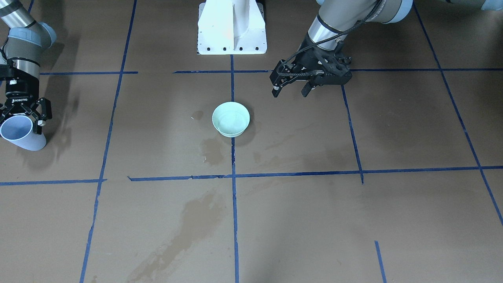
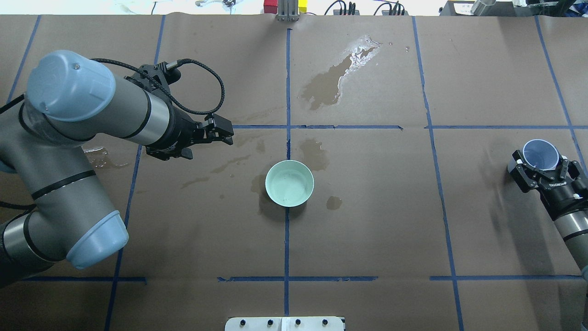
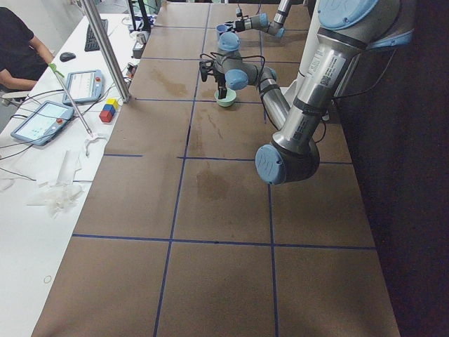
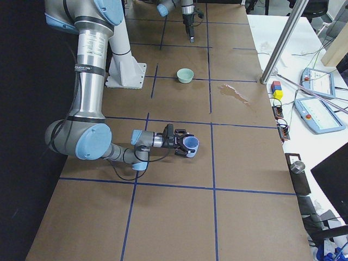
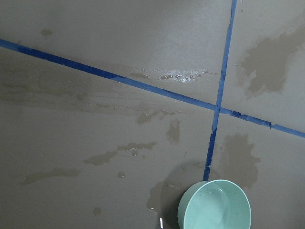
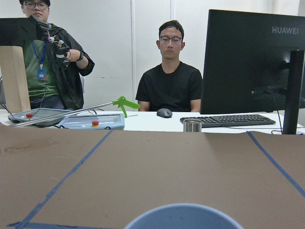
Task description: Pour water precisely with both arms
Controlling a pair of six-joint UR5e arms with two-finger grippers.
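The monitor (image 6: 252,62) reads HUAWEI; the right jaws' housing (image 1: 18,99) reads ROBOTIQ.

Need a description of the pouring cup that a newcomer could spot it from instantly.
On the brown table gridded with blue tape, look to the end on the robot's right, where the right gripper reaches in. The cup is between its open fingers: pale lavender-blue and tall-sided, unlike the shallow mint-green bowl standing free at the table's centre.

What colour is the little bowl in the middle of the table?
The bowl is pale mint green; the overhead view shows it best.
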